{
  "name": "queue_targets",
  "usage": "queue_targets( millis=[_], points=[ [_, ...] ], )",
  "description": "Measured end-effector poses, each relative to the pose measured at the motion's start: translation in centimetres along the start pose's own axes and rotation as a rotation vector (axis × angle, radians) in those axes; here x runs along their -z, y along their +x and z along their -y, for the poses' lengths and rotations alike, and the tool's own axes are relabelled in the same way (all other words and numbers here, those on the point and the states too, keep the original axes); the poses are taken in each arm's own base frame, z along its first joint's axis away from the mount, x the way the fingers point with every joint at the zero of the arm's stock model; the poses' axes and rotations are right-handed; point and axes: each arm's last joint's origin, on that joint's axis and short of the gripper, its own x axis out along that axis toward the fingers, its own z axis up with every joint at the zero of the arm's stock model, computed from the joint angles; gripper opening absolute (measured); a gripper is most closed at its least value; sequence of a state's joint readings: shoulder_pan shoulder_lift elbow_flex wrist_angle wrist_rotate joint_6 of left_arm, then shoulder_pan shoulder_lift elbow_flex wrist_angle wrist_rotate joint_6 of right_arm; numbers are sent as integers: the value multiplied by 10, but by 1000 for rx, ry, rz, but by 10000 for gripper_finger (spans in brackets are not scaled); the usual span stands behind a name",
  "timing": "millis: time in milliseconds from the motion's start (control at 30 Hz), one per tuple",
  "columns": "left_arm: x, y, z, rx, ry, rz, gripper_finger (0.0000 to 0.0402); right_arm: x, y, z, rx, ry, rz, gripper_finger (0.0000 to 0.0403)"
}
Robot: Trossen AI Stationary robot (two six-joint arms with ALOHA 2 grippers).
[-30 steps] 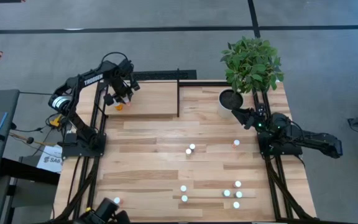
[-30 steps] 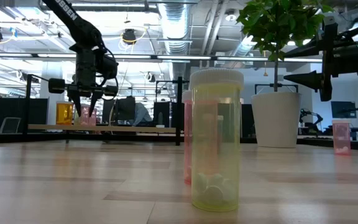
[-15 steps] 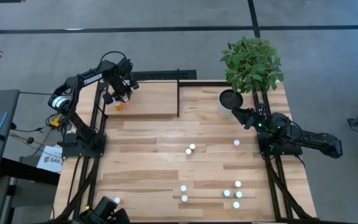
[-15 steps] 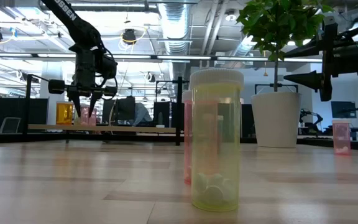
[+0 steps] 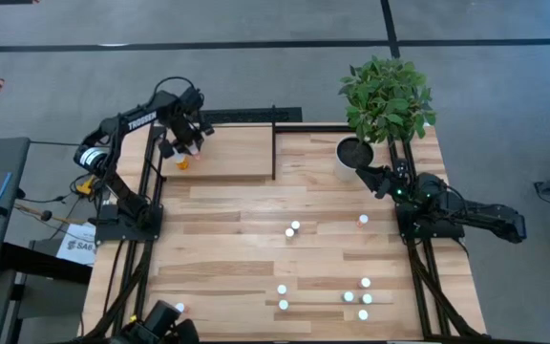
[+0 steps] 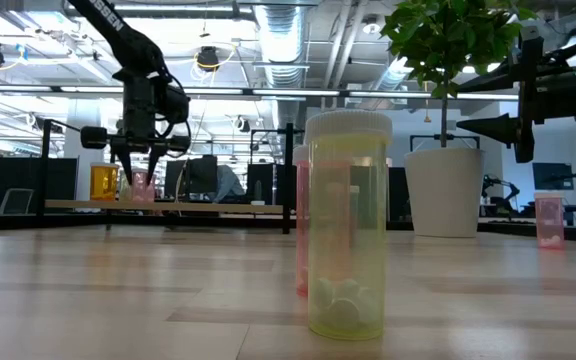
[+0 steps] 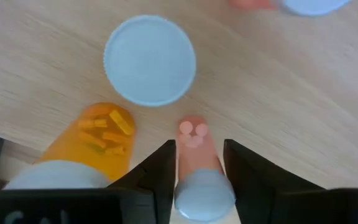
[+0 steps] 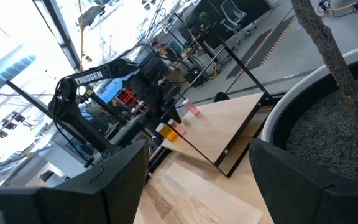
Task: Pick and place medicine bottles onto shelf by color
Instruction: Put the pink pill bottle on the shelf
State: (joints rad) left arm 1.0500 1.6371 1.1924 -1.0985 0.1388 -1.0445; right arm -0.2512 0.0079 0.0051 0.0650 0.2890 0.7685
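Pink bottle stands on the shelf, between the fingers of the left gripper. We judge the jaws barely parted around it, and we cannot tell whether they are clamped on it or clear of it.

Risk, as we judge it: if a pad catches the bottle as the jaws open or lift, the bottle tips. An orange bottle and a white-capped bottle stand just beside the pink bottle, so a knock would pass on to them.

Relative to the shelf, the black upright bounds its right edge and the left arm's base sits off its left. Open wood lies toward the plant pot, where the right gripper waits, jaws apart and empty.
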Motion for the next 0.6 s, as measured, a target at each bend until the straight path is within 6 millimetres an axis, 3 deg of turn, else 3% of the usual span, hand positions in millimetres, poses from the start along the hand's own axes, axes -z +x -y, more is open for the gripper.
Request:
queue_targets(
  millis=[600],
  points=[
    [7,-50,12,-24,81,41,249,0,0,0,0,0,0,302]
  ],
)
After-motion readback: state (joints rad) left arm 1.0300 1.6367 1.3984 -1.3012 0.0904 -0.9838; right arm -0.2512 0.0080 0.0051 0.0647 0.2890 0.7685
